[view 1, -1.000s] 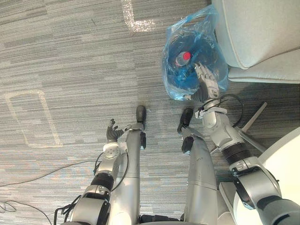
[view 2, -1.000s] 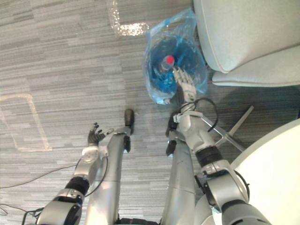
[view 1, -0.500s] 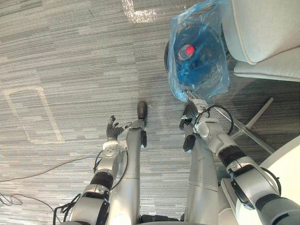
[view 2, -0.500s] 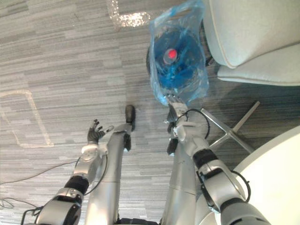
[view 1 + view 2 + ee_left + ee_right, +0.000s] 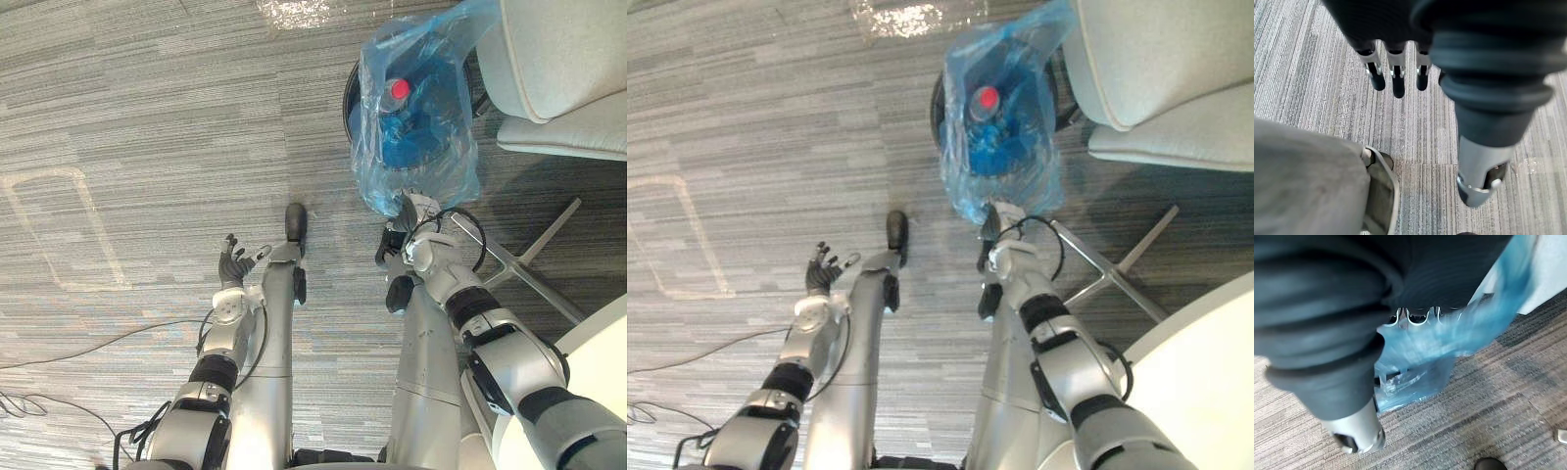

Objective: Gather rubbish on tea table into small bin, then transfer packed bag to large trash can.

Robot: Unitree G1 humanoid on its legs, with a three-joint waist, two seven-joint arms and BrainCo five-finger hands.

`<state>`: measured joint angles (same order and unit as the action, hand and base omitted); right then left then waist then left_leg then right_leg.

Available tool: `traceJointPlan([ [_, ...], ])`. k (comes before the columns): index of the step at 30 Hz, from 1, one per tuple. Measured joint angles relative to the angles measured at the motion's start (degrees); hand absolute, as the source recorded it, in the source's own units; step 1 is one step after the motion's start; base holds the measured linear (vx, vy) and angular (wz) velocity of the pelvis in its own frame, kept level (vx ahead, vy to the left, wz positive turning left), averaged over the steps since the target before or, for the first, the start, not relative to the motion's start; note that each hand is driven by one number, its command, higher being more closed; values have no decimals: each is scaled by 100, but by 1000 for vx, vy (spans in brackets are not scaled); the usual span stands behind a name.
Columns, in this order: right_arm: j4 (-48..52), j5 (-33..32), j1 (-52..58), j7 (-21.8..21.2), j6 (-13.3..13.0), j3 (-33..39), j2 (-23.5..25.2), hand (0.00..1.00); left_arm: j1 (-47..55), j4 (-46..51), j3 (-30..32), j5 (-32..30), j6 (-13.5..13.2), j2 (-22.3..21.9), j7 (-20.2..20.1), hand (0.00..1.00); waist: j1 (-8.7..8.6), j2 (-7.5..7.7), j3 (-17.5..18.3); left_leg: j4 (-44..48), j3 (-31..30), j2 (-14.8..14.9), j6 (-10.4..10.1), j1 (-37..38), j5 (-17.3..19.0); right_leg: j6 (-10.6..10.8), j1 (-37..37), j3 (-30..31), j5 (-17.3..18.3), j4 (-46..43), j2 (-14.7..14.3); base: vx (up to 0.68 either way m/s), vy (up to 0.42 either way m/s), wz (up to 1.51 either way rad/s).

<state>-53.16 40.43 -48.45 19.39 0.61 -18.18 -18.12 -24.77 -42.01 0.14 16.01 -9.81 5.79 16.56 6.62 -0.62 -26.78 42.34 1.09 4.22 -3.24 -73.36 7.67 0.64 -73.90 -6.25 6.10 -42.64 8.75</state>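
Right hand (image 5: 409, 209) has drawn back from the bottle (image 5: 399, 93) to the near edge of the bag (image 5: 436, 157) — its grip I cannot tell. Left hand (image 5: 233, 266) idle, fingers spread. Lifting likely next.

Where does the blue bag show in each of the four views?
Left eye view: blue bag upper right, beside the grey chair.
Right eye view: upper middle, left of the chair.
Right wrist view: just past the right hand.
Left wrist view: carpet past the left hand.
Landmark: the chair.
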Motion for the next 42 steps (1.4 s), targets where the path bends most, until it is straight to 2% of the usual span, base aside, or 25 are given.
traceJointPlan([
  [6, 164, -27, -37, 103, 45, -1, 4, 100, 0, 55, 57, -1, 12, 1, 22, 0, 0, 0, 0, 60, 5, 36, -3, -57, -2, -17, -48, 5, -18, -5, -34, -20, 9, -4],
  [12, 972, -240, 162, 184, 52, -3, 41, 100, 3, 22, 115, -15, 99, 16, 42, 0, 0, 2, 0, 109, 4, 128, -4, 56, -1, -32, 140, -29, -119, 100, -120, -20, 7, -10],
  [17, 2013, -433, 1003, 231, 35, -9, 263, 100, 141, -149, 34, -87, 235, -109, 17, 0, -19, 26, 38, -110, 88, 219, 80, 888, 80, 35, 1049, -59, -230, 545, -185, -24, 3, -16],
  [21, 2314, -463, 1497, 260, 21, -2, 473, 100, 321, -186, -19, -152, 316, -308, -46, 0, -35, 41, 56, -370, 208, 240, 95, 1518, 66, 88, 1702, -58, -270, 845, -183, 9, 2, -1],
  [25, 2481, -525, 2101, 162, 13, -11, 818, 100, 711, -401, -8, -285, 425, -479, -89, 0, -43, 105, 100, -762, 336, 226, 71, 2603, 45, 66, 2719, -36, -292, 1198, -180, 66, -5, -7],
  [29, 2878, -683, 2670, 54, -43, -23, 1035, 100, 1102, -600, -1, -483, 532, -486, -140, 0, -71, 249, 419, -1169, 357, 224, 47, 3437, 38, 71, 3553, -79, -294, 1606, -222, 101, -26, -4],
  [33, 3012, -730, 3183, -83, -160, -132, 1241, 100, 1573, -826, -12, -648, 573, -519, -224, 0, -100, 415, 927, -1643, 459, 225, 27, 4283, 39, 102, 4385, -78, -316, 2143, -276, 100, -28, -7],
  [39, 3587, -914, 3912, -379, -320, -268, 1364, 100, 1930, -1108, -356, -964, 703, -485, -315, 0, -140, 440, 1483, -2304, 590, 206, -33, 5169, -42, 184, 5273, -9, -528, 2938, -346, 132, 9, -11],
  [42, 3605, -925, 3974, -551, -364, -263, 1311, 100, 2026, -1211, -465, -1109, 755, -450, -323, 0, -249, 435, 1660, -2687, 608, 120, -47, 5582, -162, 241, 5694, 50, -706, 3420, -360, 101, 19, -8],
])
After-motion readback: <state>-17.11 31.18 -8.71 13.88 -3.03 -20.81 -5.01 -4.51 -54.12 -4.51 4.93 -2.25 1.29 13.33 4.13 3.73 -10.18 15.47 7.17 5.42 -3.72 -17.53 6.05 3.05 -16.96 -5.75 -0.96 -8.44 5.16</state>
